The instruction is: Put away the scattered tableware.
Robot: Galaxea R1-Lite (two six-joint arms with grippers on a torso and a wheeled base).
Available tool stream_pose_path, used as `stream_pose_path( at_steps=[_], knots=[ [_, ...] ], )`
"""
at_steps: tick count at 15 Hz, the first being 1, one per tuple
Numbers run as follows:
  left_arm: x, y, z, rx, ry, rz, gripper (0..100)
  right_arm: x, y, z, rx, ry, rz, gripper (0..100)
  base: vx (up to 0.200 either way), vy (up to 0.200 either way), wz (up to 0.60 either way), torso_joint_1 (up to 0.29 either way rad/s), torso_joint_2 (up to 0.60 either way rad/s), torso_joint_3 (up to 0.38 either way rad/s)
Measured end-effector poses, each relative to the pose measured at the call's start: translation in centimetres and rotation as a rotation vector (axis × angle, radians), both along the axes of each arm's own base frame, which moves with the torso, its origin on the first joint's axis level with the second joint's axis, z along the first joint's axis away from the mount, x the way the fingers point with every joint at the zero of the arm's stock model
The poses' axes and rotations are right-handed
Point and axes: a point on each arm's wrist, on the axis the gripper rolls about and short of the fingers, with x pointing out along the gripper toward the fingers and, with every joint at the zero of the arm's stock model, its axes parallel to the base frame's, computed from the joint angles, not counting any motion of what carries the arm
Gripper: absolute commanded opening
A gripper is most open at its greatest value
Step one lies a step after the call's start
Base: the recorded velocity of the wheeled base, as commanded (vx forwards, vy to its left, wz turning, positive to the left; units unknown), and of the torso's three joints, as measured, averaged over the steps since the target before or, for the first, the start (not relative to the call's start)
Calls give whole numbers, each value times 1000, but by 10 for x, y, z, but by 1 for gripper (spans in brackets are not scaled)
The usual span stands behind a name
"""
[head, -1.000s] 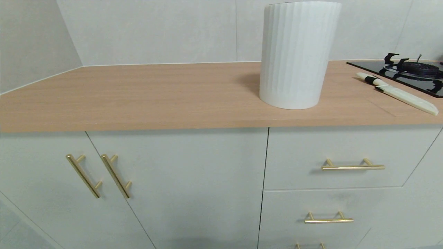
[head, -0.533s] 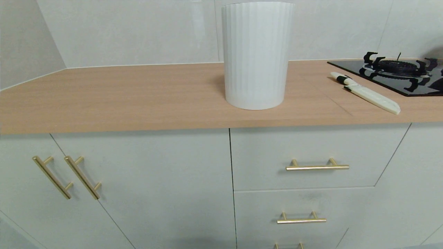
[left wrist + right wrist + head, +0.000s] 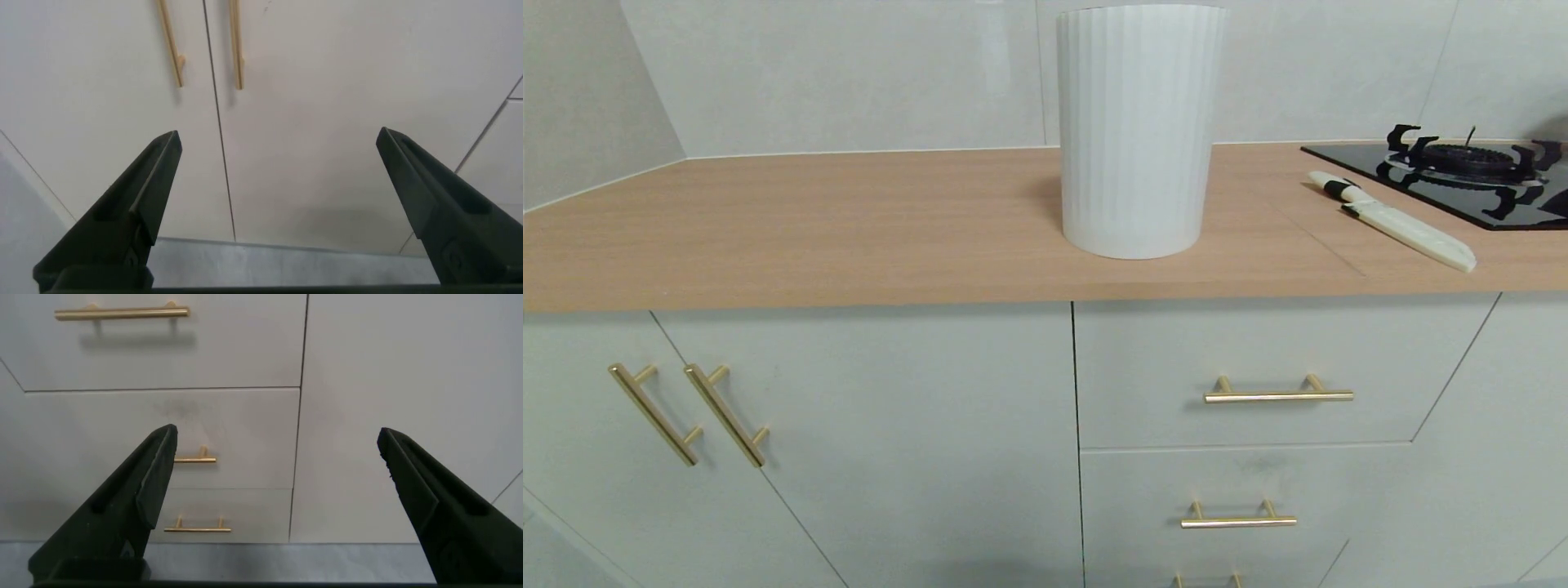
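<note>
Head view: knife [image 3: 1392, 222] lies flat on the table [image 3: 849, 229], tip near the front edge, just beside the hob [image 3: 1462, 175] and well apart from the tall white ribbed holder [image 3: 1135, 131]. Likely risks: a flat blade offers little grip, so a nudge could slide it off the edge. The tall holder could tip if bumped.

Left wrist view: left gripper [image 3: 278, 140] has its fingers spread wide and empty, facing the cabinet doors [image 3: 327, 122] below table level. Raising it could clip the table edge.

Right wrist view: right gripper [image 3: 276, 434] has its fingers wide and empty, facing the drawers [image 3: 204, 351]. Same clearance risk, plus the protruding handles [image 3: 121, 312].
</note>
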Motion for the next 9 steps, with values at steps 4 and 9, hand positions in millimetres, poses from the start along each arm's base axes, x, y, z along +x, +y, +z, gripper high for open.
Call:
stream_pose_path(
  at_steps=[4, 9],
  knots=[
    [0, 0, 0, 0, 0, 0, 100, 0, 0, 0, 0, 0, 0, 100, 50, 0, 0, 1, 1, 2],
    [0, 0, 0, 0, 2, -1, 100, 0, 0, 0, 0, 0, 0, 100, 80, -120, 0, -1, 1, 0]
  ],
)
